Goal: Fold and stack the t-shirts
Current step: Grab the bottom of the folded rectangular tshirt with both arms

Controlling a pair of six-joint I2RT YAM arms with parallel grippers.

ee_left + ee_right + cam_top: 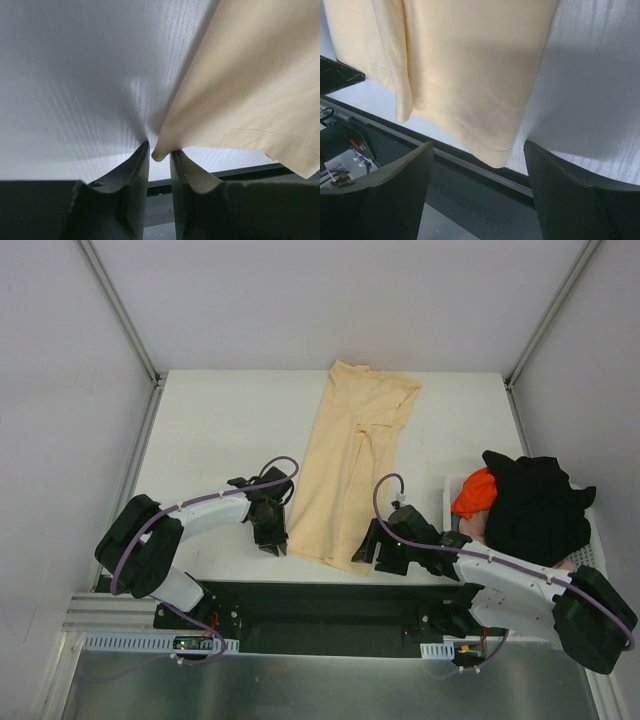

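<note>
A large pale peach-yellow t-shirt point(350, 455) lies folded into a long strip down the middle of the white table point(215, 425). My left gripper point(272, 542) is at its near left corner. In the left wrist view the jaws point(160, 150) stand almost together with that corner of cloth point(240, 75) between the tips. My right gripper point(367, 548) is open at the near right corner. In the right wrist view the hem corner point(470, 75) hangs between its wide-apart fingertips point(479, 145), untouched. A black t-shirt point(535, 505), an orange one point(474, 492) and a pinkish one point(478, 528) are heaped at the right.
The heap sits in a white lattice basket point(598, 545) at the table's right edge, beside my right arm. A black base rail point(320, 605) runs along the near table edge just behind both grippers. Grey walls enclose the table on three sides.
</note>
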